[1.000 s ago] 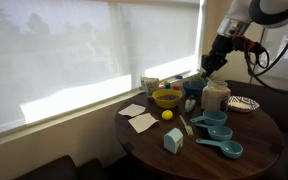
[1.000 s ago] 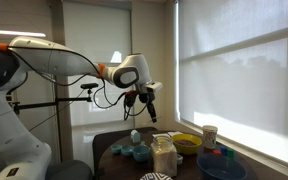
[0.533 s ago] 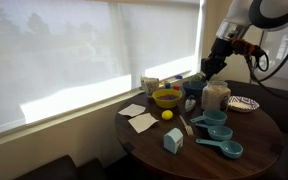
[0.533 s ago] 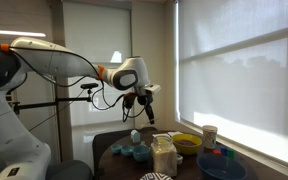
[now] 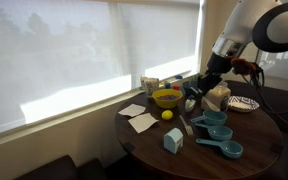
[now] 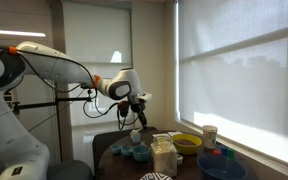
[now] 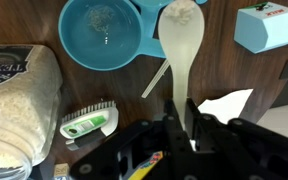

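Observation:
In the wrist view my gripper (image 7: 180, 128) is shut on the handle of a cream plastic spoon (image 7: 182, 40). The spoon's bowl points away from me, over the dark round table (image 7: 234, 70). Under it lie a blue measuring cup (image 7: 102, 32) and a thin white stick (image 7: 154, 80). In both exterior views the gripper (image 5: 195, 96) (image 6: 136, 121) hangs low over the table, next to the yellow bowl (image 5: 167, 98) and the jar of rice (image 5: 217, 97).
A light blue box (image 7: 269, 25) (image 5: 173, 141) stands near the table's edge. White napkins (image 5: 139, 118), a yellow ball (image 5: 167, 115), blue measuring cups (image 5: 216, 125) and a patterned plate (image 5: 244, 103) lie about. A green and white brush (image 7: 90, 123) lies beside the rice jar (image 7: 14, 110).
The arm has come down a little towards the table, near the jar and the yellow bowl. The things on the table have not moved.

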Robot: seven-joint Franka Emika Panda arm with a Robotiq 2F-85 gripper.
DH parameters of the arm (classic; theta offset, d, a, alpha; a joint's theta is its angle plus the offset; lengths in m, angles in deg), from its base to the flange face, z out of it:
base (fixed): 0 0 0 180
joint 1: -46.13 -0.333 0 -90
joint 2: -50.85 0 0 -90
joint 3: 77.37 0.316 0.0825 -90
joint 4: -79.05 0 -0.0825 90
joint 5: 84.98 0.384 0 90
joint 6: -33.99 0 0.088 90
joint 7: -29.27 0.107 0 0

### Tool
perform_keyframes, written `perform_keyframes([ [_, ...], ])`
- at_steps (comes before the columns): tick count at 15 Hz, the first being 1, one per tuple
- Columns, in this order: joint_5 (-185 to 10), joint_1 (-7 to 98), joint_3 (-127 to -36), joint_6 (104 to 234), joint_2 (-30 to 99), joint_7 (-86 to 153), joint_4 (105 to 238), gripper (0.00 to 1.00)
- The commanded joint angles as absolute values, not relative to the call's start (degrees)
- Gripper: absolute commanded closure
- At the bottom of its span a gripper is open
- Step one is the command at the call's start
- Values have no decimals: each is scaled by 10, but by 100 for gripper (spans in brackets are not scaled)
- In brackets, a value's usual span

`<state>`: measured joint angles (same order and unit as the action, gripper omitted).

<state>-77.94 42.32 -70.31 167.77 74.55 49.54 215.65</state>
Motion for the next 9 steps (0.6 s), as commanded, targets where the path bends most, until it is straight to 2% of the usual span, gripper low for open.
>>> perform_keyframes([
  [1,-755,405,-696,1755,761,473,2215,97],
  [9,-691,350,-712,1936,764,429,2313,97],
])
